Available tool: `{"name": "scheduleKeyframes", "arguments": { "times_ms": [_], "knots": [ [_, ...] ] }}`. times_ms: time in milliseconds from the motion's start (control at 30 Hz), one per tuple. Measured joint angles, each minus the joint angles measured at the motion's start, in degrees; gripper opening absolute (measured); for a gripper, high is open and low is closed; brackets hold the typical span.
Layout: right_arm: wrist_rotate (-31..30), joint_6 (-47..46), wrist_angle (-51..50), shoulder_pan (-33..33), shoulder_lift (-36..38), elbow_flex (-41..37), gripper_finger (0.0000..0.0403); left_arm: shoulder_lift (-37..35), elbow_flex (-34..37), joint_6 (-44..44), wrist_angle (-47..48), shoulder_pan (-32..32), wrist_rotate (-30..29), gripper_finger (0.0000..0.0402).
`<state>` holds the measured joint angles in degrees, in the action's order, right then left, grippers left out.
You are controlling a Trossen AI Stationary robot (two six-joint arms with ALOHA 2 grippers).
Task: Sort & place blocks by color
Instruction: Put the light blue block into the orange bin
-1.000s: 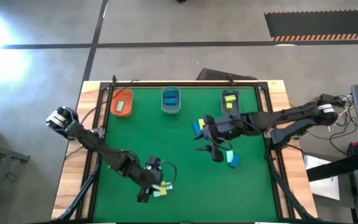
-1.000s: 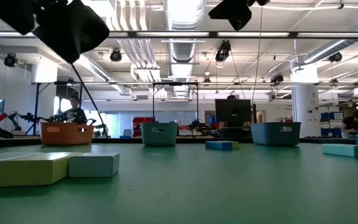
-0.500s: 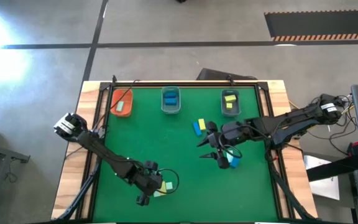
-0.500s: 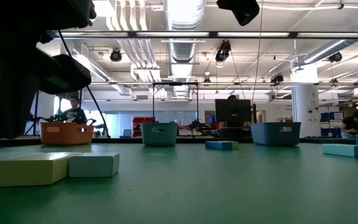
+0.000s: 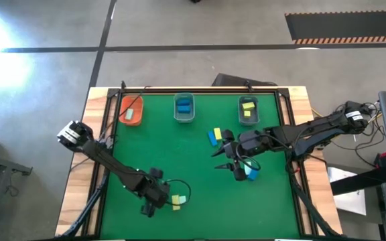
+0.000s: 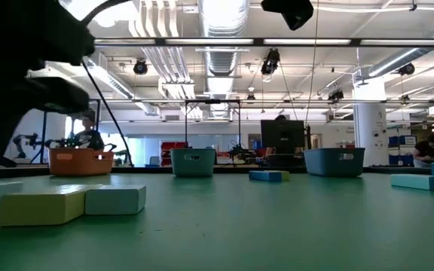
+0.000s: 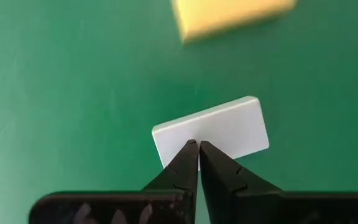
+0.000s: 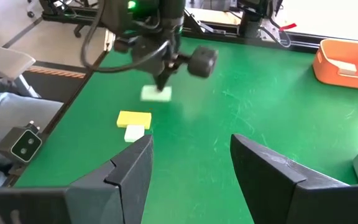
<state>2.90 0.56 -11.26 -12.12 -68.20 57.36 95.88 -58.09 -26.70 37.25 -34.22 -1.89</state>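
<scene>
Green felt covers the wooden-framed table point(image 5: 200, 201), and no writing or label on anything can be read. Three small bins stand along its far edge, well away from both grippers: an orange bin point(image 5: 131, 109) holding a pale mint block point(image 5: 130, 114), a clear bin point(image 5: 184, 108) holding blue blocks point(image 5: 185, 105), and a grey bin point(image 5: 248, 110) holding yellow blocks point(image 5: 248, 107). The right gripper point(image 5: 233, 163) hangs over the middle-right of the felt with its dark fingers spread wide and nothing between them; a blue cube block point(image 5: 250, 173) lies just beside it on the near side, and a blue and yellow pair of rectangular blocks point(image 5: 214, 136) lies near it on the far side. The left gripper point(image 5: 151, 203) is low over the near-left part of the felt, its narrow fingertips point(image 7: 194, 155) pinched together above the edge of a pale mint rectangular block point(image 7: 213, 129), which lies directly ahead of them. A yellow rectangular block point(image 7: 229, 15) lies farther ahead of that gripper, apart from that mint one. From table height that yellow block touches a second pale mint block point(image 6: 115, 199) at its side.
</scene>
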Motion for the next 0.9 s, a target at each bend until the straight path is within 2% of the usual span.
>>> {"name": "scheduleKeyframes", "arguments": {
  "times_ms": [167,300,400,533,800,900],
  "knots": [
    [0.0,0.0,0.0,0.0,0.0,0.0,0.0205,-5.4,0.1,-0.3,3.2,0.1,-0.2,0.0],
    [-0.1,0.0,0.0,0.0,0.0,0.0,0.0205,-8.1,-0.2,-9.7,3.2,0.3,-0.7,0.0],
    [-0.1,0.6,-0.1,0.0,0.0,0.0,0.0205,-9.2,-0.7,-10.7,2.6,-0.1,0.8,0.0013],
    [-0.1,1.5,0.1,0.0,0.0,0.0,0.0205,-9.4,-0.6,-2.5,2.8,-1.0,1.6,0.0062],
    [-0.1,0.9,0.0,0.0,0.0,0.0,0.0205,-7.2,0.0,18.2,2.7,-0.9,0.0,0.02],
    [-0.1,0.8,0.0,0.0,0.0,0.0,0.0205,-5.2,0.2,26.2,2.8,-0.9,-0.3,0.024]
  ]
}}
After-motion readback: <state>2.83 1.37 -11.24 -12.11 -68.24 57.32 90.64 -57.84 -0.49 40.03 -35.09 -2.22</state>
